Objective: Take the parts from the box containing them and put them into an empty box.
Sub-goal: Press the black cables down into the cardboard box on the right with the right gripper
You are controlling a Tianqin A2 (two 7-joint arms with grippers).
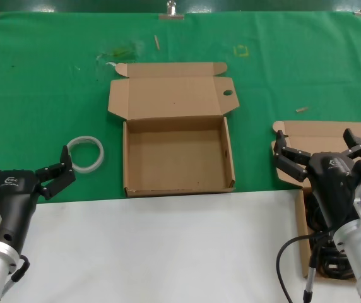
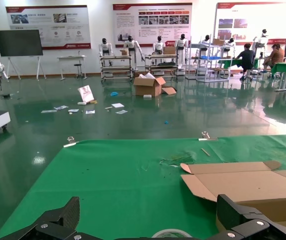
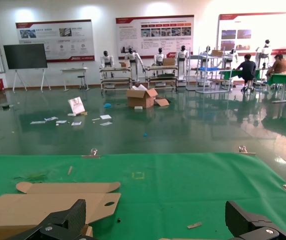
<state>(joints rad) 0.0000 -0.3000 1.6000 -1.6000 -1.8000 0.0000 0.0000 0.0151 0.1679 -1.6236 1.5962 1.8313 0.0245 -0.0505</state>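
The empty box (image 1: pixel 231 165) lies open in the middle of the green mat, its lid folded back, one flap with a round hole; its lid also shows in the left wrist view (image 2: pixel 243 184) and in the right wrist view (image 3: pixel 43 204). The box containing the parts (image 1: pixel 324 130) is at the right, mostly hidden by my right arm. Black coiled cords (image 1: pixel 329 264) show in it below that arm. My right gripper (image 1: pixel 316 142) is open and empty above this box. My left gripper (image 1: pixel 26 164) is open and empty at the left, near the white tape ring (image 1: pixel 86 153).
The tape ring also shows between my left fingers in the left wrist view (image 2: pixel 172 233). The green mat (image 1: pixel 41 95) covers the far half of the table, and a white surface (image 1: pixel 168 252) the near half. Small scraps lie on the mat at the back.
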